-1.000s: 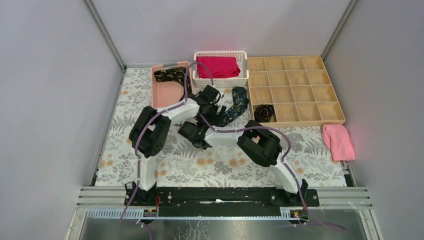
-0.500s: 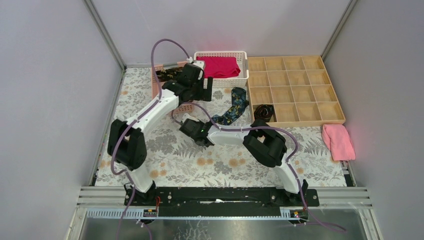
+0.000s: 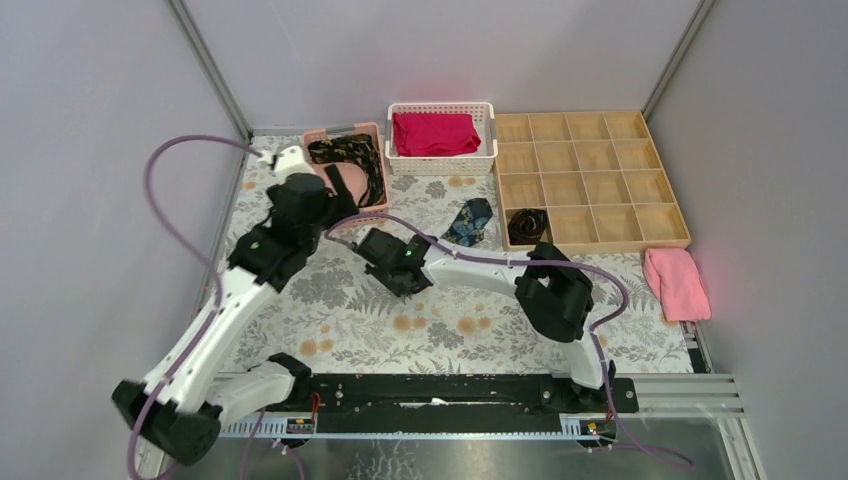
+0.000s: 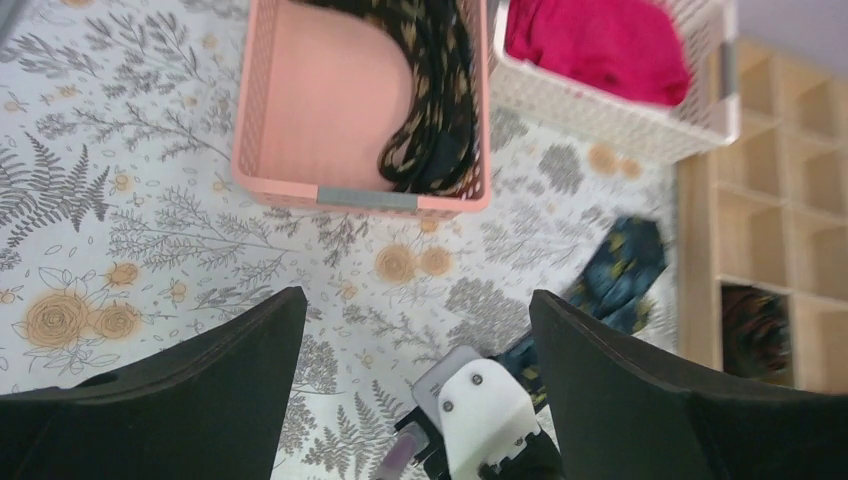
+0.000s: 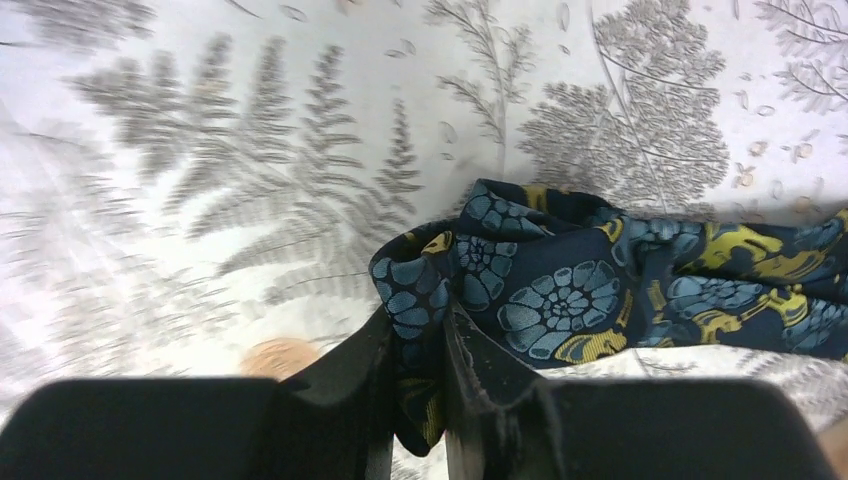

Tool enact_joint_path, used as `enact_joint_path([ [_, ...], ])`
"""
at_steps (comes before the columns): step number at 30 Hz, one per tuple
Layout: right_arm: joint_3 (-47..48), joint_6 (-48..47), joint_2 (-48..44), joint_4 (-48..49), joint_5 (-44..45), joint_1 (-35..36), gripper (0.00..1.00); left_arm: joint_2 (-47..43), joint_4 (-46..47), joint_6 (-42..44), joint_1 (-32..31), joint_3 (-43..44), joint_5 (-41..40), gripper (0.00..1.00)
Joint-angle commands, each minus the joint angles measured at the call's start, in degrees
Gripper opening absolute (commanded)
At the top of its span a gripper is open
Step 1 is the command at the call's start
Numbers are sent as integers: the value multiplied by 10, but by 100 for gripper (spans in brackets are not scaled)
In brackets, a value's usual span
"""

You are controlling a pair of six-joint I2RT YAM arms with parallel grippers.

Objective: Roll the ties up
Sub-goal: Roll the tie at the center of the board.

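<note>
A blue-teal floral tie point(image 5: 560, 290) lies on the patterned mat, and my right gripper point(image 5: 415, 330) is shut on its narrow end. From above, the right gripper point(image 3: 385, 258) sits mid-mat with the tie point(image 3: 470, 222) trailing off toward the organizer. My left gripper point(image 4: 417, 295) hangs open and empty, high over the mat just in front of the pink basket point(image 4: 280, 185); seen from the top camera, the left gripper point(image 3: 325, 200) is at the basket's near edge. A black-and-gold tie point(image 4: 435, 100) lies bunched inside that basket. One rolled tie point(image 3: 527, 224) sits in an organizer cell.
A white basket point(image 3: 440, 107) with a folded red cloth point(image 3: 435, 132) stands at the back. The wooden organizer point(image 3: 590, 243) fills the back right. A pink towel point(image 3: 676, 283) lies at the right edge. Grey walls close in both sides.
The left arm has lifted off the blue tie and swung left and back, its elbow dropping to the near-left corner. The right gripper has dragged the tie's end leftward.
</note>
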Motion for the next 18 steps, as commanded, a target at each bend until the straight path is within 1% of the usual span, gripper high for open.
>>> enact_joint_path([
  [1, 42, 114, -66, -13, -144, -37, 25, -83, -27, -34, -5, -24, -31, 89],
  [5, 23, 177, -82, 13, -276, -92, 26, -106, -44, -13, -7, -38, -9, 88],
  [6, 13, 190, -84, 21, -317, -110, 26, -105, -43, -11, -7, -48, 1, 88],
  [7, -17, 210, -88, 45, -350, -127, 25, -103, -43, -14, -7, -56, 15, 88],
  [8, -47, 228, -93, 73, -388, -143, 25, -100, -38, -17, -9, -67, 34, 88],
  [10, -110, 277, -100, 163, -445, -176, 25, -98, -22, -29, -23, -95, 44, 86],
  [11, -134, 286, -100, 182, -474, -184, 25, -97, -13, -30, -28, -109, 44, 86],
  [15, -215, 366, -96, 332, -555, -221, 25, -86, 1, -45, -67, -136, 21, 87],
  [18, -257, 417, -85, 414, -598, -239, 25, -78, 29, -51, -105, -158, 6, 88],
])
